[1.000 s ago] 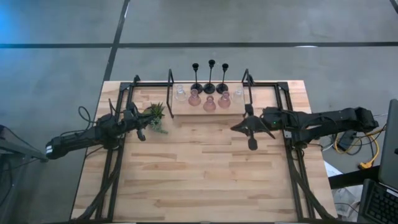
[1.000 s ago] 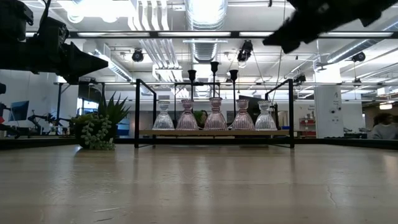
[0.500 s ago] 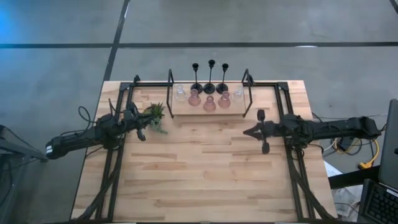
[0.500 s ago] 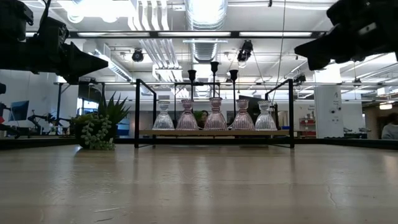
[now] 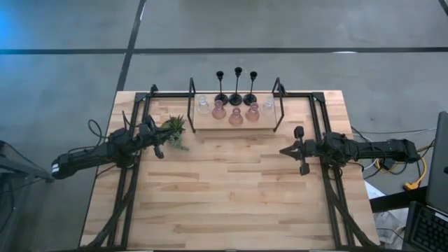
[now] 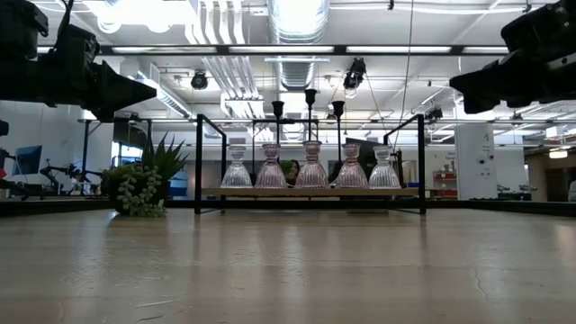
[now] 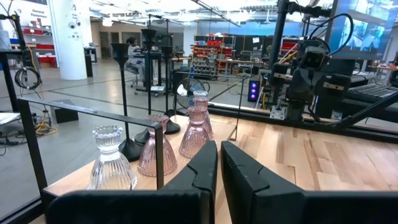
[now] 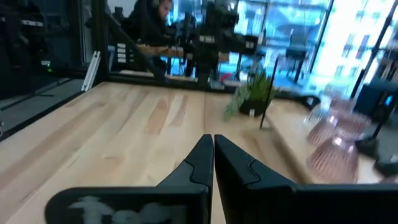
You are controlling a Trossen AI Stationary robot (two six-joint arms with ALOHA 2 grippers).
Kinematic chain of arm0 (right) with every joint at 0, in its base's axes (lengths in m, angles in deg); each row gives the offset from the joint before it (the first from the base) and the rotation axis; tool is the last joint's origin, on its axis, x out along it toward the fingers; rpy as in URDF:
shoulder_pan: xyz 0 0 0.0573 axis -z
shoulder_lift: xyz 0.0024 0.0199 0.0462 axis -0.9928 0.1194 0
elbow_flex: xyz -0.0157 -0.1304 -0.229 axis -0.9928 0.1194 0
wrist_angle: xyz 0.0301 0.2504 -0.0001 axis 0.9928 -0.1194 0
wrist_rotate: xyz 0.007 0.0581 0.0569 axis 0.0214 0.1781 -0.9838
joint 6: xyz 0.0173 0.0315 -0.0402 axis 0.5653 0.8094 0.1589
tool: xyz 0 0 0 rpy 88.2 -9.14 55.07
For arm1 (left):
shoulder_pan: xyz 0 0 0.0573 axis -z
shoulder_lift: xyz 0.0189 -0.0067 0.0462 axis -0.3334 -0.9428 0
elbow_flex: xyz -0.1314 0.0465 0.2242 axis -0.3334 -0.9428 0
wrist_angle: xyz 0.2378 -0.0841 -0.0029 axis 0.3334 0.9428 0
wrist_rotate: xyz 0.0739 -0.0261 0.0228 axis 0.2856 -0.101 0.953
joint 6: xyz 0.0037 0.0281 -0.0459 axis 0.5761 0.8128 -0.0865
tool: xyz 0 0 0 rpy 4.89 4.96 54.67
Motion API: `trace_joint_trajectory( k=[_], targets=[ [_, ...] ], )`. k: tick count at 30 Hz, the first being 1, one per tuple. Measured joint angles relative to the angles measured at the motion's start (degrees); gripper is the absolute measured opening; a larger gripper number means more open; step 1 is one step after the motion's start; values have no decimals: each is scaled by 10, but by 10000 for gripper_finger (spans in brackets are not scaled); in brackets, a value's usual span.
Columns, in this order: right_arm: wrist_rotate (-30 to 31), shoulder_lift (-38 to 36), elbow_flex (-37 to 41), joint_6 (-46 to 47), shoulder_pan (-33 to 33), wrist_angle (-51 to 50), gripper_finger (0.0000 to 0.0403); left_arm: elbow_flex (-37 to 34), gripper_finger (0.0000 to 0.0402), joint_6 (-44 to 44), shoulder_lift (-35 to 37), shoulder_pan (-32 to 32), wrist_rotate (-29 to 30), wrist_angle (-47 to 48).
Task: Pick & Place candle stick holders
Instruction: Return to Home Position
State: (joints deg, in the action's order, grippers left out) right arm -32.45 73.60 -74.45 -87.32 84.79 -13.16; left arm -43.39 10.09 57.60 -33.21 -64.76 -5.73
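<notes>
Right end effector fingers together; partly cut off in low view.

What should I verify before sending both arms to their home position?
1. Right gripper empty, fingers shut on nothing: ok.
2. Left gripper empty, fingers shut on nothing: ok.
3. Three pink squat glass candle holders and two clear glass candle holders upright on the black-framed wooden shelf: ok.
4. Three slim black stemmed candle holders upright behind them: ok.
5. Right gripper apart from the shelf frame in the high view: ok.
6. Left gripper held above the small spiky green plant, with a gap in the low view: ok.
</notes>
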Motion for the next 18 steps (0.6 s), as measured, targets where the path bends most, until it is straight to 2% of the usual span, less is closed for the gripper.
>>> trace_joint_trajectory(
  k=[18],
  targets=[
    [-13, -57, 0, -22, 1, -5, 8, 0, 26, 0, 0, 0, 0, 0]
  ],
)
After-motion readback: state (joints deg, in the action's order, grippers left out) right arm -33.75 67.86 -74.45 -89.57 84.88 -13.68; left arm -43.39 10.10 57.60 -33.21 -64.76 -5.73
